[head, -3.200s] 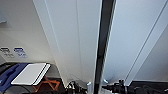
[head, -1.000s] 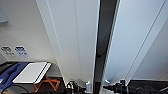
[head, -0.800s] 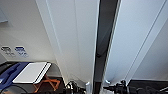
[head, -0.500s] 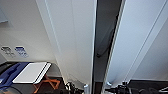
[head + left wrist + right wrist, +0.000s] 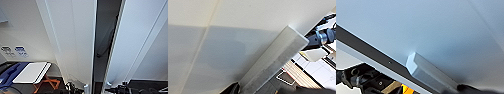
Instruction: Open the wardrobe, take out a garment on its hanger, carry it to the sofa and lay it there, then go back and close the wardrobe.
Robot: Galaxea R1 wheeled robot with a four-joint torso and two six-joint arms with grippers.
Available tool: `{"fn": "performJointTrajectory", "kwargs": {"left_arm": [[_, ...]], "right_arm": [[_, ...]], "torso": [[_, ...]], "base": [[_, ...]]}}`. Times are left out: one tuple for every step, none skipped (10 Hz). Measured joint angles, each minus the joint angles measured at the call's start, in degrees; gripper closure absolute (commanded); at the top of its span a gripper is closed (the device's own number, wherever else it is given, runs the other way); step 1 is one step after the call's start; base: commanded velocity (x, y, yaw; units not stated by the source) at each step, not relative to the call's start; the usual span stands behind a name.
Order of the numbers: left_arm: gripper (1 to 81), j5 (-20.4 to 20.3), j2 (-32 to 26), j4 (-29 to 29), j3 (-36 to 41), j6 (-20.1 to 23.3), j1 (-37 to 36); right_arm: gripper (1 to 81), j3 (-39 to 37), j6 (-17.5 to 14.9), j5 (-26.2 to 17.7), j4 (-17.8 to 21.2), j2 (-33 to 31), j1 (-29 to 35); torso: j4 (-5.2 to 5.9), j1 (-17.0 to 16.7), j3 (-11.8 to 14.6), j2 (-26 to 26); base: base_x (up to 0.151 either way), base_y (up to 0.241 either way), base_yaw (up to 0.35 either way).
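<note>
Wardrobe (image 5: 75, 42) doors stand parted in the head view, a dark gap between them showing a shadowed interior where a dim hanging shape, too dark to identify, slopes down behind the right door (image 5: 140, 37). At far left, a white wall carries two small labels, one black-and-white and one blue-and-white, their print unreadable. Below them a white-topped stool or side table (image 5: 31, 72) sits beside something blue (image 5: 10, 75) that is cut off by the frame edge, its orange X-shaped legs (image 5: 46, 83) on the dark floor. Just right of that, the left gripper (image 5: 75, 88) sits at the foot of the left door, close to its small silver handle (image 5: 86, 88); whether its fingers grip is impossible to tell. Across the gap, the right gripper (image 5: 112, 89) is level with the right door's handle (image 5: 108, 84), its fingers equally hard to read. The left wrist view shows that left handle as a long pale bar against the white panel; the right wrist view shows the other handle beside the door's dark edge.
</note>
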Motion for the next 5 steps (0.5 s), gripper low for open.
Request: {"fn": "performJointTrajectory", "kwargs": {"left_arm": [[1.0, 0.0, 0.0, 0.0, 0.0, 0.1, 0.0], [1.0, 0.2, 0.0, 0.1, 0.1, 0.2, 0.0], [1.0, 0.9, -0.1, 0.8, 0.4, 0.2, 0.0], [1.0, 1.9, -0.3, 1.5, 0.9, 0.3, -0.2], [1.0, 2.2, -0.4, 1.8, 1.0, 0.3, -0.2]], "right_arm": [[1.0, 0.0, -0.1, 0.1, -0.1, 0.0, 0.0], [1.0, 0.0, -0.1, -0.1, -1.1, 0.0, -0.1], [1.0, 0.2, -0.1, -0.4, -2.0, -0.2, -0.1], [1.0, 0.4, -0.1, -0.6, -2.2, -0.4, -0.1], [1.0, 0.4, -0.1, -0.8, -2.2, -0.5, -0.1]], "torso": [[0.00, 0.0, 0.0, 0.0], [0.00, 0.0, 0.0, 0.0], [0.00, 0.0, 0.0, 0.0], [0.00, 0.0, 0.0, 0.0], [0.00, 0.0, 0.0, 0.0]], "base": [[0.000, 0.000, 0.000], [0.000, 0.000, 0.000], [0.000, 0.000, 0.000], [0.000, 0.000, 0.000], [0.000, 0.000, 0.000]]}}
